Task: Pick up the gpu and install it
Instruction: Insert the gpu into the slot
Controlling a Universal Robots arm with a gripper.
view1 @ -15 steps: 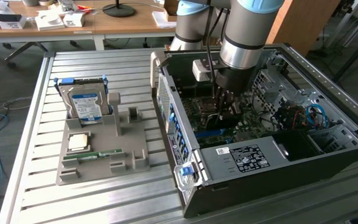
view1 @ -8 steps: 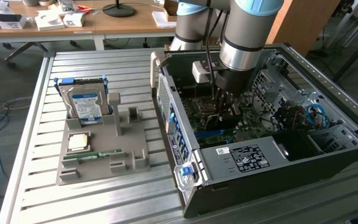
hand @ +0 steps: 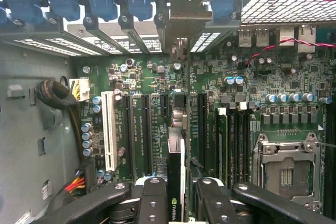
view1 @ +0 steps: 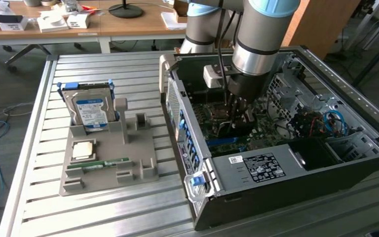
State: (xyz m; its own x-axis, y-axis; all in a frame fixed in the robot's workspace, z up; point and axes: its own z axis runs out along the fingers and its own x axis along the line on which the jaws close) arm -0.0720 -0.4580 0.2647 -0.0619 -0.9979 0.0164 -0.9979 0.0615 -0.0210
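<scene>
the robot arm (view1: 262,34) reaches down into the open computer box (view1: 268,168), which lies on its side on the metal table (view1: 38,148). the claw (hand: 181,195) is deep inside the box, over the green board (hand: 157,77). its black fingers (hand: 152,198) are pinching the gpu (hand: 175,156) from both sides. the gpu is a thin dark card, seen from its edge, with a small green logo on it. it stands upright over the long black slots in the middle of the board. i cannot tell if it touches a slot. a white slot (hand: 110,129) is on one side of the card and the silver chip socket (hand: 286,169) is on the other.

on the exterior view's left, well apart from the box, a grey holder (view1: 133,153) sits on the table. a silver hard drive (view1: 91,111) stands at its far end. a green memory stick (view1: 100,164) lies close to its near end.
</scene>
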